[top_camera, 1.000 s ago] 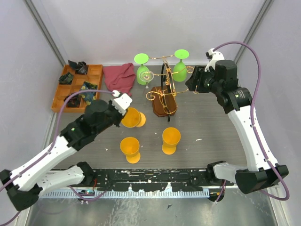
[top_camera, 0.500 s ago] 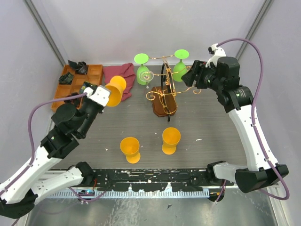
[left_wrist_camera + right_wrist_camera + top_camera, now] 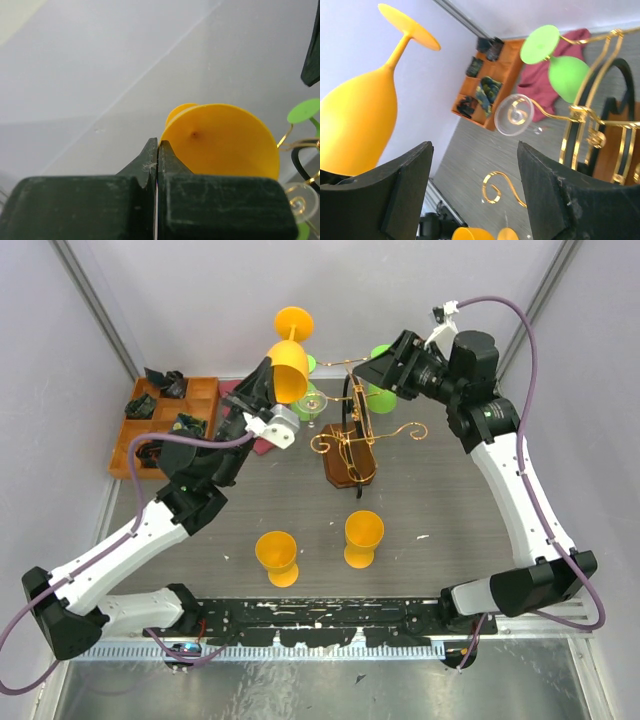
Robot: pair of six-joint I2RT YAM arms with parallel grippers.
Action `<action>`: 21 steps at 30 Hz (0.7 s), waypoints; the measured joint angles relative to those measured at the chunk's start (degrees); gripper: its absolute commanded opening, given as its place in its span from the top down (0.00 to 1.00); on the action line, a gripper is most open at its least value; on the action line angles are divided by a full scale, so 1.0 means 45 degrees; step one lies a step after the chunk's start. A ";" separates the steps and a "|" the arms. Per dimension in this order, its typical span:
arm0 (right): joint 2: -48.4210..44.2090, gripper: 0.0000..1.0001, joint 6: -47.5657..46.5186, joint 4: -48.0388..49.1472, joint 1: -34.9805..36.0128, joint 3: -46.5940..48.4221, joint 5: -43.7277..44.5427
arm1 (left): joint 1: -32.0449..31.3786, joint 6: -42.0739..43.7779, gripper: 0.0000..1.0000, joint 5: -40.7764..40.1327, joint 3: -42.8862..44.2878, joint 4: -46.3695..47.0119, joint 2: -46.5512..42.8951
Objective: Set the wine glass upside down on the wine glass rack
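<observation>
**Top external: orange wine glass held foot-up just left of the wine glass rack**

Top external shows the left end effector raised above the far part of the desk. It is clamped on the bowl of the orange wine glass. The glass is inverted and slightly tilted, its round foot uppermost against the back wall. It hangs in the air just left of the rack's gold scroll arms and is not seated on any of them. The right end effector hovers at the rack's far right side with its fingers apart. On the desk nearer the arm bases, the left standing glass and the right standing glass sit upright, well apart from the rack. A wooden tray lies at the far left, with a maroon cloth beside it.

Left wrist: the two dark fingers are pressed together, with only a thin seam between them. The orange bowl rises directly behind them, and the pinch point itself is hidden. Gold wire from the rack shows at the right edge.

Right wrist: both fingers stand wide apart with nothing between them. The orange glass fills the left side, foot up. On the rack's gold arms a green glass hangs bowl-down, and a clear glass hangs lower, beside it. The dark arched post stands at the right.
</observation>
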 measured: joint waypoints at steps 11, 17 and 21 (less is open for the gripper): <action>0.0486 0.27 0.3823 0.4299 0.0146 0.0515 -0.0845 | -0.0024 -0.0549 1.00 0.1336 -0.0690 0.4566 0.0160; 0.1185 0.27 0.5430 0.6392 0.0636 0.0529 -0.0869 | -0.0024 -0.1224 1.00 0.1350 -0.1015 0.5746 0.0151; 0.1719 0.27 0.6028 0.7310 0.1112 0.0631 -0.0855 | -0.0024 -0.1545 1.00 0.1365 -0.1137 0.6096 0.0151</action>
